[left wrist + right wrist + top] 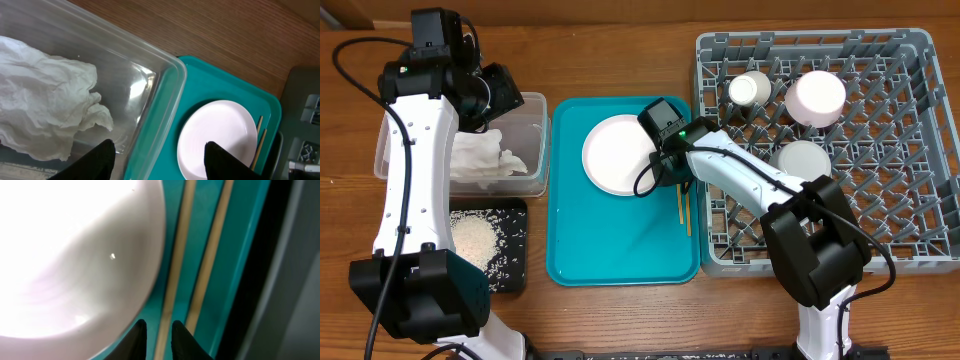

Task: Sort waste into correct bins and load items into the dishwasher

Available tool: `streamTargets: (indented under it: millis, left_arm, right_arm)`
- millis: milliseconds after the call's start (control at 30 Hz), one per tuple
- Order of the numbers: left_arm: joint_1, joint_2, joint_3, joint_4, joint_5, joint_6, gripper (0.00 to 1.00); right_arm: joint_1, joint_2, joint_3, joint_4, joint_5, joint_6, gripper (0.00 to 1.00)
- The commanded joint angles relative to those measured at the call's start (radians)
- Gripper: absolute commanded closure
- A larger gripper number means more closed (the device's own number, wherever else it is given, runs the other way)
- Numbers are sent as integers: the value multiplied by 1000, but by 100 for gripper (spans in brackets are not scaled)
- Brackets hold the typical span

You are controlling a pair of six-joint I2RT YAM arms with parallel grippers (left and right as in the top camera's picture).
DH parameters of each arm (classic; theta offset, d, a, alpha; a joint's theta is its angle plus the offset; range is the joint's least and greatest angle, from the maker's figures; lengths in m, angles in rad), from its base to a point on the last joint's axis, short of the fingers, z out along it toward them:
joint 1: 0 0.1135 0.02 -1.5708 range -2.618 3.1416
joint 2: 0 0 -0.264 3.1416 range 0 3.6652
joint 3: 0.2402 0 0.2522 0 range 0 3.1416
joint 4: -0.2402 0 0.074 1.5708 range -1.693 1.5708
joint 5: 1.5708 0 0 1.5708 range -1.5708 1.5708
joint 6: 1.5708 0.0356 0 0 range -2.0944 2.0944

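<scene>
The round pinkish-white plate [618, 153] [220, 137] [75, 255] lies on the teal tray, with two wooden chopsticks [682, 208] [259, 142] just to its right. My right gripper [676, 178] [159, 327] is down at the plate's right rim. Its jaws have narrowed around the left chopstick [177, 265], and the other chopstick [212, 255] lies free beside it. The left gripper [505, 95] [160, 150] hangs open and empty over the clear tub's [535, 140] right wall. A crumpled white napkin [480, 155] [45, 100] lies in that tub. Rice [475, 238] sits in the black tray [512, 272].
The grey dish rack [880, 200] stands to the right and holds a cream cup [750, 88], a pink bowl [818, 95] and a grey-blue bowl [803, 160]. The teal tray [620, 250] lies between the tub and the rack, its right rim against the rack.
</scene>
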Motion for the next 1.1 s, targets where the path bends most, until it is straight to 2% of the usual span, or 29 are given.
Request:
streamTargets:
  millis: [0,233,467,567,800,967,1067]
  left_arm:
    - [0,5,-6,0,-11,27,41]
    - [0,5,-6,-3,-11,28,41]
    - [0,5,-6,-7,-11,36,41]
    - [-1,5,-6,-8,-14,39,41]
    - [-1,5,-6,-7,-13,38,41]
    - [-1,5,-6,-11,-13,38,41]
    - [0,5,-6,-11,-13,38,41]
  right_arm:
    - [-3,51,-6,4,-89,21,81]
    - [-3,57,-6,27,-88,43,80]
    - [-3,61,-14,68,-20,42,68]
    - [-1,61,-12,71,-18,39,67]
    - [0,37,86,-19,-19,32,67]
    - [19,32,172,-92,-18,-71,62]
    - [39,32,171,-106,58,-94,61]
